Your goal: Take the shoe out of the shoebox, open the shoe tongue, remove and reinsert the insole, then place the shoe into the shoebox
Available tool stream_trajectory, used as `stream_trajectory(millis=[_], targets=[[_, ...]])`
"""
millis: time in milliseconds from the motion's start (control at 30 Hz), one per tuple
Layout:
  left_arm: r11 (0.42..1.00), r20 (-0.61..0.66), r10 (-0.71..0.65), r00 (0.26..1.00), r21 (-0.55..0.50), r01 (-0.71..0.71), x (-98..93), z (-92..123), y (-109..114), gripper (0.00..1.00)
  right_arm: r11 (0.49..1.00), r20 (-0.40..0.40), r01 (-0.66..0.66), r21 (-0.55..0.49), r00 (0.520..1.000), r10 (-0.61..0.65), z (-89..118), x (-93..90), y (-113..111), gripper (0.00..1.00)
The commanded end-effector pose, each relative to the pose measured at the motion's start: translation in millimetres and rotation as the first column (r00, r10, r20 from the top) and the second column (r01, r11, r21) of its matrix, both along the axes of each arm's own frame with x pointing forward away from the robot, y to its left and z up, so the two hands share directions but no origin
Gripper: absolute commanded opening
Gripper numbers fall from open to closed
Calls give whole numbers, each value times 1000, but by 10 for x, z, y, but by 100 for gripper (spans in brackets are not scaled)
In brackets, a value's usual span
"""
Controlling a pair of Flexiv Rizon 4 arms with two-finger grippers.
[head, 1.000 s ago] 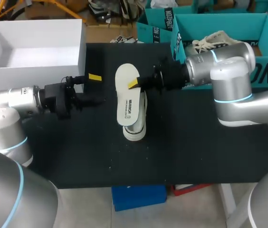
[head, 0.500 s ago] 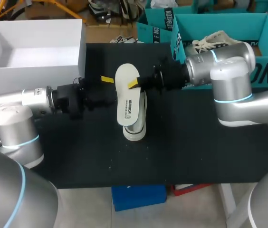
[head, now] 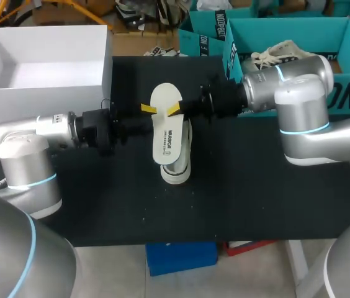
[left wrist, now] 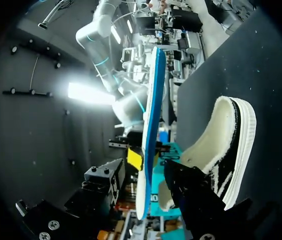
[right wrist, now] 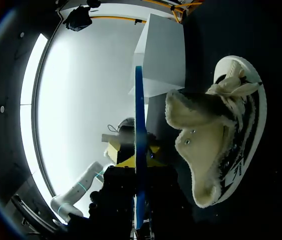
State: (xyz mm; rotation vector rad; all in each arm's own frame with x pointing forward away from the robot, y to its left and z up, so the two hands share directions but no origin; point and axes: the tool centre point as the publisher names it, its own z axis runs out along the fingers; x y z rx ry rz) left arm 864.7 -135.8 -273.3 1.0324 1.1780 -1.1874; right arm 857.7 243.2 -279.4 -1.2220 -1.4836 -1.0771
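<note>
Right gripper (head: 174, 110) fingers clamped on insole (head: 166, 127) edge, holding it above shoe (head: 176, 169), which lies on black table (head: 255, 198). Left gripper (head: 148, 109), fingers spread, has slid in from left; now straddles opposite edge, not yet pinching. Two-handed steadying for reinsertion looks near
</note>
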Motion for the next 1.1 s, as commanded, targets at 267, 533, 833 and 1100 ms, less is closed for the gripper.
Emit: stream_trajectory(millis=[267,533,833,1100], targets=[[1000,-4,-13,1000,5,13,-48,-44,-49,48,1000,0,2,-3,1000,-2,-3,-2,14,0],[1000,-12,-24,1000,2,24,-50,-37,-110,33,1000,0,2,-3,1000,-2,-3,-2,14,0],[1000,-14,-30,999,8,31,-40,-63,-180,8,1000,0,2,-3,1000,-2,-3,-2,14,0],[999,-18,-28,999,17,28,-41,-81,-212,0,1000,0,2,-3,1000,-2,-3,-2,14,0]])
